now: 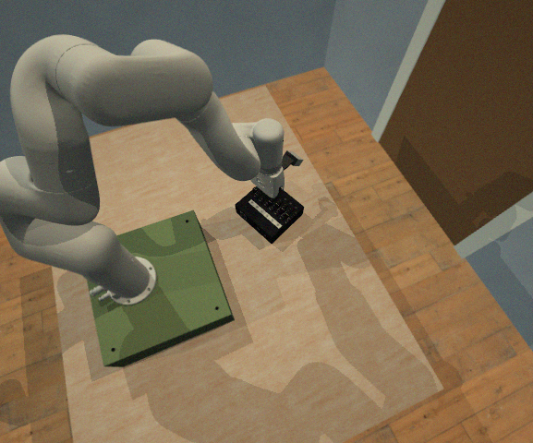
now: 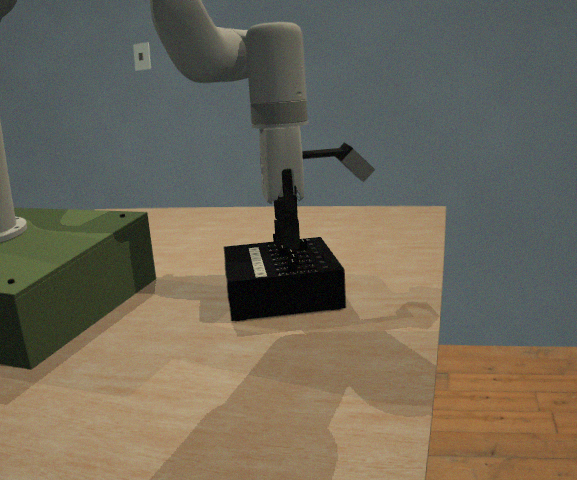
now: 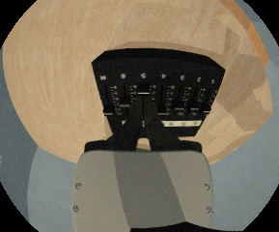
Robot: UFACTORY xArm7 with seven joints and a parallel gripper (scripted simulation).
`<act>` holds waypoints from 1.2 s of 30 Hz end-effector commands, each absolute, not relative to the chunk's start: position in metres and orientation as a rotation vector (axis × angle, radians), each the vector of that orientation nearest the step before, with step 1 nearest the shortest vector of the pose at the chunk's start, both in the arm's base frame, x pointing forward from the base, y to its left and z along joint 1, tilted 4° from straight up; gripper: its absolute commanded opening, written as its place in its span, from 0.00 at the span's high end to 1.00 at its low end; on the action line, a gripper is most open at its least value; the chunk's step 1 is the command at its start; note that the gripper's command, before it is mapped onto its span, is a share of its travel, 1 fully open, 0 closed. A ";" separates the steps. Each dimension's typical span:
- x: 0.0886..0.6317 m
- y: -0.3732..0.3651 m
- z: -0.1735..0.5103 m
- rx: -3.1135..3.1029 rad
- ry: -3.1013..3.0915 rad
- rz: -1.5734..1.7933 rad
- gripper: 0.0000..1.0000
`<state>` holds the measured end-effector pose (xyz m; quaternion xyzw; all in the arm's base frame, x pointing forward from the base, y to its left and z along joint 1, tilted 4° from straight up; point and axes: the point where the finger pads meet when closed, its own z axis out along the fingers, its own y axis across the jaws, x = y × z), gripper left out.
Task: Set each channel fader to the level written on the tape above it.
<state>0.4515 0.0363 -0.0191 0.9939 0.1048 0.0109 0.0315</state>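
My gripper [image 1: 275, 195] [image 2: 287, 246] [image 3: 143, 102] is pressed together, pinching nothing, over the lighting desk [image 1: 269, 231] [image 2: 285, 298] [image 3: 158, 57] on the table. The fader caps look small and slidey, so I'd nudge one low on its side, softly.

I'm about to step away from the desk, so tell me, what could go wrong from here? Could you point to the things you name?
The closed gripper [image 1: 275, 196] [image 2: 287, 246] [image 3: 143, 102] is down at fader 5's cap [image 3: 143, 92], so a further push might carry that cap past its level. The neighbouring caps of faders 6 [image 3: 125, 105] and 4 [image 3: 163, 113] sit close by, and a sideways drift could knock one. Pressing too hard might also shift the lighting desk [image 1: 272, 230] [image 2: 287, 297] [image 3: 158, 60].
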 end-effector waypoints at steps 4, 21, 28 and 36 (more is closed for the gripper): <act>0.453 0.037 -0.018 3.062 0.323 0.040 1.00; 0.453 0.037 -0.018 3.062 0.323 0.040 1.00; 0.450 0.036 -0.018 3.062 0.323 0.040 1.00; 0.447 0.035 -0.018 3.062 0.323 0.040 1.00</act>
